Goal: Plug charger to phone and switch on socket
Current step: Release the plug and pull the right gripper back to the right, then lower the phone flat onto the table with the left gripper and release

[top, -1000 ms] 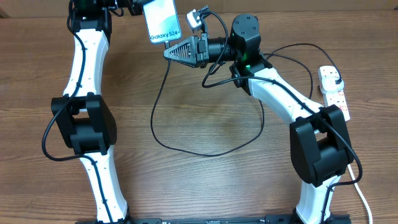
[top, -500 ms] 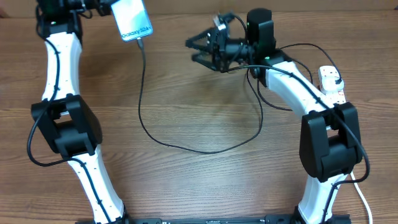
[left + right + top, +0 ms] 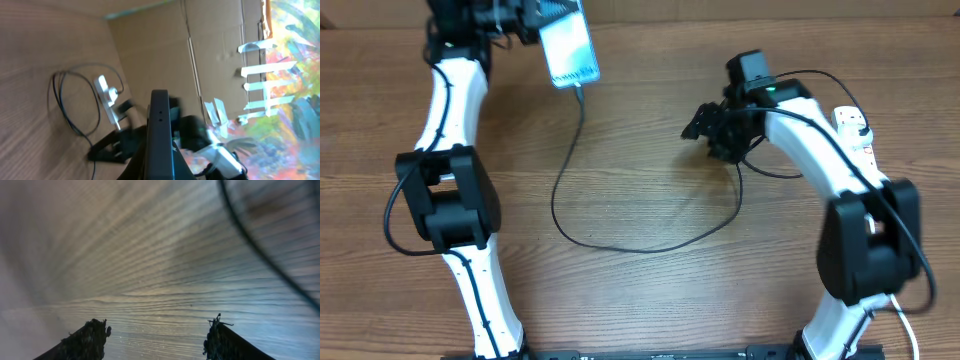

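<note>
The phone [image 3: 567,50], light teal screen up, hangs above the table's far left, and my left gripper [image 3: 528,14] is shut on its upper end. In the left wrist view the phone [image 3: 160,135] shows edge-on as a dark slab. The charger [image 3: 620,245], a thin black cable, leaves the phone's lower short edge, loops across the table and runs behind my right arm. My right gripper [image 3: 700,125] stands open beside that loop with nothing in it. Its view shows both fingertips [image 3: 92,332] apart over bare wood and the charger [image 3: 265,255] above them. My right arm partly hides the socket [image 3: 860,140].
The wooden table [image 3: 650,300] lies below both arms. The white power strip [image 3: 107,100] and the cable loops [image 3: 60,95] also appear in the left wrist view, with cardboard walls behind. A white cord [image 3: 905,325] trails off at the right front.
My right gripper opened, let go of the cable's end and moved right and down. The left arm swung the phone left, then back right, and the cable followed it.
</note>
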Robot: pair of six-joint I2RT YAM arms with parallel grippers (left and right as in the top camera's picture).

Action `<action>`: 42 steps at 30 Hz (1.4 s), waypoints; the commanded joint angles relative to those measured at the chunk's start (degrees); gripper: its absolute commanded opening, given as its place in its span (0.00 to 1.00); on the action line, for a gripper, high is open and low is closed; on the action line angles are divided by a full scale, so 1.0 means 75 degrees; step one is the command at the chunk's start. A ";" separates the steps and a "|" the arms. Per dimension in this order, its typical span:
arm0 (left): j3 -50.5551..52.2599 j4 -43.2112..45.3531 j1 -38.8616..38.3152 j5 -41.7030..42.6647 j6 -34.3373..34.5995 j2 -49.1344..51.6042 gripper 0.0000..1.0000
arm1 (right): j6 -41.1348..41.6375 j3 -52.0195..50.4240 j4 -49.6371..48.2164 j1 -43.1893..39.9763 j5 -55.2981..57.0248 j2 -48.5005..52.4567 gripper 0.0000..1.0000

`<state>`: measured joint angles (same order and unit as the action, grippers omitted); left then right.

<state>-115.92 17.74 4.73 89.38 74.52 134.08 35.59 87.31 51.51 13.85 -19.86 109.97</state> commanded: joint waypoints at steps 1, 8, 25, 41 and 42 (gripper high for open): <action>0.0909 -0.0023 -0.0265 -0.0006 -0.1035 -0.0090 0.04 | -0.0425 0.0064 0.0009 -0.0108 0.0676 -0.1279 0.67; 0.2104 -0.0836 -0.0513 -0.1883 -0.1326 -0.0090 0.04 | -0.0565 0.0064 0.0038 -0.0108 0.0705 -0.2439 0.70; 0.2110 -0.6747 -0.1848 -0.5362 -0.7262 -0.0090 0.04 | -0.0819 0.0064 0.0294 -0.0108 0.0804 -0.2547 0.71; 0.2180 -0.7793 -0.3034 -0.6910 -0.7163 -0.0090 0.08 | -0.0819 0.0061 0.0650 -0.0108 0.1052 -0.2547 0.71; 0.2180 -0.7793 -0.3048 -0.7012 -0.7015 -0.0090 0.07 | -0.0819 0.0061 0.0697 -0.0108 0.1049 -0.2547 0.71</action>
<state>-99.77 -40.73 -17.78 39.72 20.93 134.19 29.93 87.33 56.51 13.10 -13.06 91.98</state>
